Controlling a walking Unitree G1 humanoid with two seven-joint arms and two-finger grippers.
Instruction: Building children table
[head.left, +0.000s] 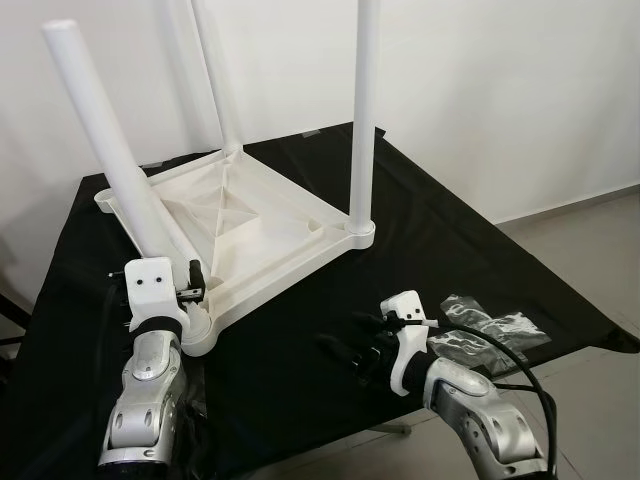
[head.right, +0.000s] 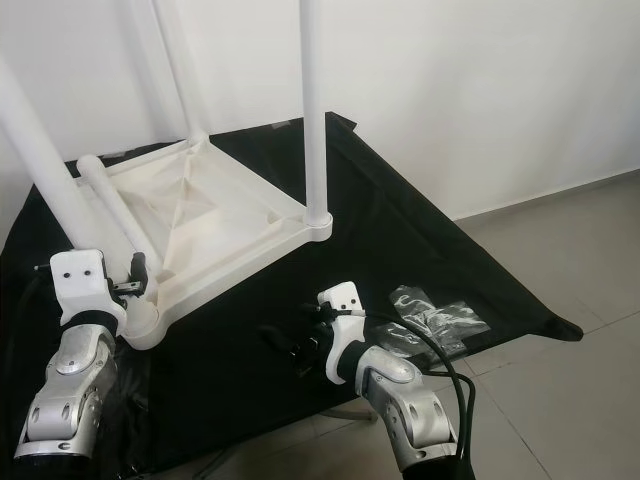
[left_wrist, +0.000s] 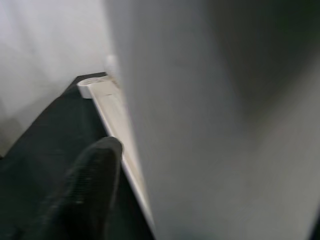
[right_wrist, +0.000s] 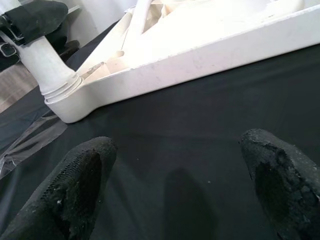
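Left wrist cam: big white table leg (left_wrist: 215, 120) right up against the lens, blurred, pressed close beside the one black finger (left_wrist: 85, 195) that can be seen, other finger hidden behind the leg, so grip can't be judged. Past the fingertip, white tabletop edge (left_wrist: 112, 112) runs away along the black cloth (left_wrist: 45, 135) to a round corner socket (left_wrist: 90, 86) at the far end. Pale wall (left_wrist: 45, 50) beyond, out of focus.

White table top (head.left: 250, 220), white legs (head.left: 362, 110), black cloth (head.left: 450, 260), clear plastic bag (head.left: 490, 330), grey floor (head.left: 590, 250)
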